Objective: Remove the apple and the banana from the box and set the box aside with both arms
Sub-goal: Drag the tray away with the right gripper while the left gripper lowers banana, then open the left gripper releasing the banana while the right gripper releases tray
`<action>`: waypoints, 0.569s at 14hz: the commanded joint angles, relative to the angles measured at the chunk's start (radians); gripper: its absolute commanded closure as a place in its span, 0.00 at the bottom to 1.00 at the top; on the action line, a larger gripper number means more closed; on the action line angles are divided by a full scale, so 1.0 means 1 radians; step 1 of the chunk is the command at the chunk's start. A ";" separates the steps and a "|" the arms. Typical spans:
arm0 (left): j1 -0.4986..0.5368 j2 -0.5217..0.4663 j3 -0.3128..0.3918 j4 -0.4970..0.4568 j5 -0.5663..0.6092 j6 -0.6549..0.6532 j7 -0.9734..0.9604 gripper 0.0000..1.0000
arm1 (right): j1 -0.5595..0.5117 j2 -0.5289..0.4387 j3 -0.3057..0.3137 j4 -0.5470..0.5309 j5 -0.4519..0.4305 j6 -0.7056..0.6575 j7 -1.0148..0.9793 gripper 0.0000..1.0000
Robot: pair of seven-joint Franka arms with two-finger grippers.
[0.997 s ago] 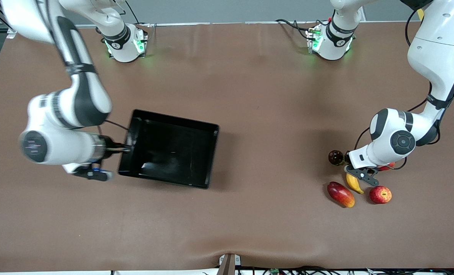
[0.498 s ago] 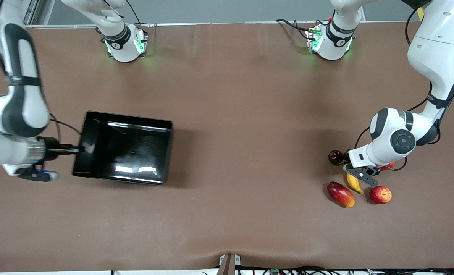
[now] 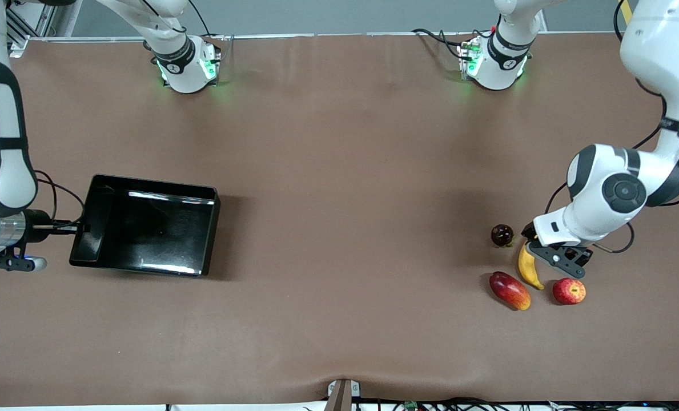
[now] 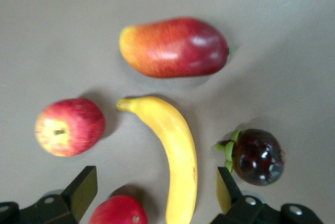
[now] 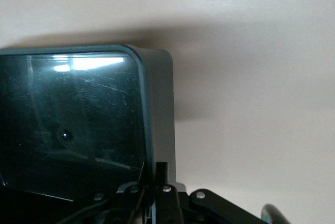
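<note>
We see the right gripper [image 3: 79, 228] at the right arm's end of the table, its fingers pinched on the low wall of the box [image 3: 145, 225], which is still held up off the table [image 3: 345, 171] with its open side up. In the right wrist view the two fingers [image 5: 161, 182] clamp the rim near a rounded corner of the box [image 5: 78, 124]. The left gripper [image 3: 536, 251] hangs with its jaws spread wide over the banana [image 3: 526, 267], holding nothing. The apple [image 3: 569, 291] lies just beside the banana, nearer to the front camera, the mango [image 3: 509, 290] next to it, the dark round fruit [image 3: 502, 234] farther. Between box and fruits the table is wide and bare
</note>
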 commanded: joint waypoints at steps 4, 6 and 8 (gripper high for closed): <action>-0.001 -0.038 -0.116 0.262 -0.004 -0.336 -0.002 0.00 | -0.078 0.073 0.024 -0.004 0.004 0.091 -0.092 1.00; 0.002 -0.043 -0.150 0.338 -0.070 -0.466 -0.077 0.00 | -0.083 0.089 0.024 -0.004 0.003 0.102 -0.104 1.00; 0.003 -0.070 -0.170 0.384 -0.119 -0.560 -0.165 0.00 | -0.083 0.089 0.024 -0.002 0.004 0.096 -0.106 0.46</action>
